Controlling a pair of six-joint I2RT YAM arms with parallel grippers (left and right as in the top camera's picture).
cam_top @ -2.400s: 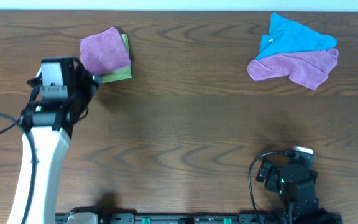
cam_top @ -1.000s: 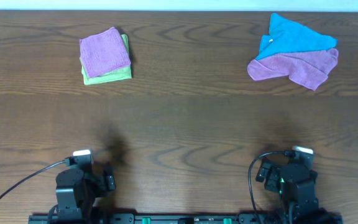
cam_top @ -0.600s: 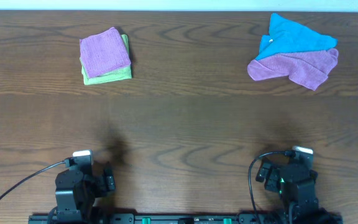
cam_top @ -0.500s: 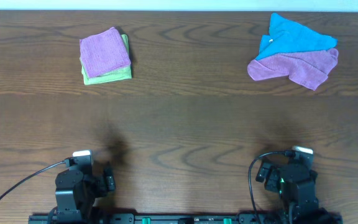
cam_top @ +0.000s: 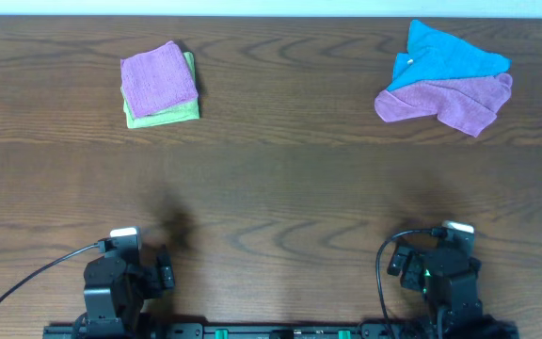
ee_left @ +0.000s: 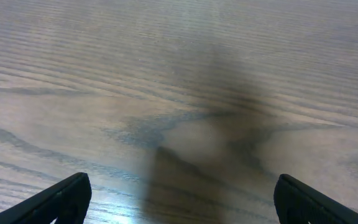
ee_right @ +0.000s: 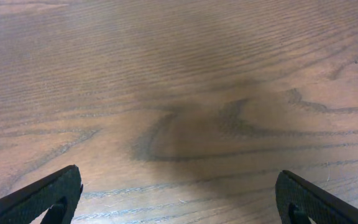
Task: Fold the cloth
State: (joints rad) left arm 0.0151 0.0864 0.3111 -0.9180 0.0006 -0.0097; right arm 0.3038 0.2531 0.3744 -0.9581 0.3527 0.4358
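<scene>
The cloth (cam_top: pixel 158 80), magenta-purple, lies folded into a small square on top of a folded light green cloth (cam_top: pixel 172 113) at the far left of the table. My left gripper (cam_top: pixel 128 271) is drawn back to the near edge, far from the cloth. In the left wrist view the left gripper (ee_left: pixel 179 200) is open, with only bare wood between its black fingertips (ee_left: pixel 67 196). My right gripper (cam_top: pixel 433 266) is likewise at the near edge on the right. In the right wrist view the right gripper (ee_right: pixel 179 196) is open over bare wood.
A crumpled blue cloth (cam_top: pixel 450 52) lies partly over a duller lavender-purple cloth (cam_top: pixel 450 102) at the far right. The wooden table (cam_top: pixel 280 179) runs between the two piles and the arms.
The left arm, earlier stretched out beside the folded stack, has drawn back to the near edge. Over the last second nothing has moved.
</scene>
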